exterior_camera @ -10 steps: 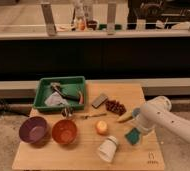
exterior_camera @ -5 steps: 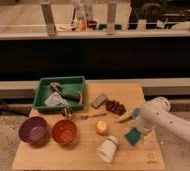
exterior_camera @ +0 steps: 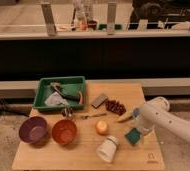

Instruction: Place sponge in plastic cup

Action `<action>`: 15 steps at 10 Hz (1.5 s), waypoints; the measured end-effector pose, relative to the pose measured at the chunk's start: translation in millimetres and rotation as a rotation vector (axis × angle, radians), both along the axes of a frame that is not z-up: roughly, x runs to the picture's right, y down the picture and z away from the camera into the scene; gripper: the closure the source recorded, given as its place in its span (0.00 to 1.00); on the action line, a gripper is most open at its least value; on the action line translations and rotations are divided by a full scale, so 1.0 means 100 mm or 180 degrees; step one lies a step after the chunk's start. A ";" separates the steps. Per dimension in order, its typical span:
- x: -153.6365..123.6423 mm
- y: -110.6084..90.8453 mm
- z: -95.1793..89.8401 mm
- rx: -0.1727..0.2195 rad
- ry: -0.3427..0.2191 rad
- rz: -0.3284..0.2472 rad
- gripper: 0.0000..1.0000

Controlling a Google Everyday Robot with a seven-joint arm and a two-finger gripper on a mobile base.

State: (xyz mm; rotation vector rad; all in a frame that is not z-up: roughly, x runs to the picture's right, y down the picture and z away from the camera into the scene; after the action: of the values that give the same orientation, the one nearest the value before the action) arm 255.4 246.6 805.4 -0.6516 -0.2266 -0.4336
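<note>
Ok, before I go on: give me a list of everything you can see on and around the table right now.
sponge: 1, dark green-teal, right of the cup, at the end of the arm
plastic cup: 1, white, lying on its side near the front edge
orange fruit: 1, orange, mid table, behind the cup
orange bowl: 1, front left
purple bowl: 1, left of the orange bowl
green tray: 1, back left, holding mixed items
grey block: 1, dark grey, flat, right of the tray
red cluster: 1, dark red, right of the block
table: 1, light wood
gripper: 1, white arm coming in from the right, down at the sponge
</note>
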 end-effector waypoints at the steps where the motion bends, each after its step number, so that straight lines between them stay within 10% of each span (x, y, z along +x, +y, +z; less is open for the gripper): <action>1: 0.00 0.00 0.01 0.0003 -0.0004 0.0004 0.20; 15: 0.03 0.02 0.08 -0.0032 -0.0050 0.0082 0.37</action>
State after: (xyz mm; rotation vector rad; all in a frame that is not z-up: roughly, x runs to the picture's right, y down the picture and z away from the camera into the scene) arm 258.3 248.7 813.2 -0.6547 -0.2519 -0.4131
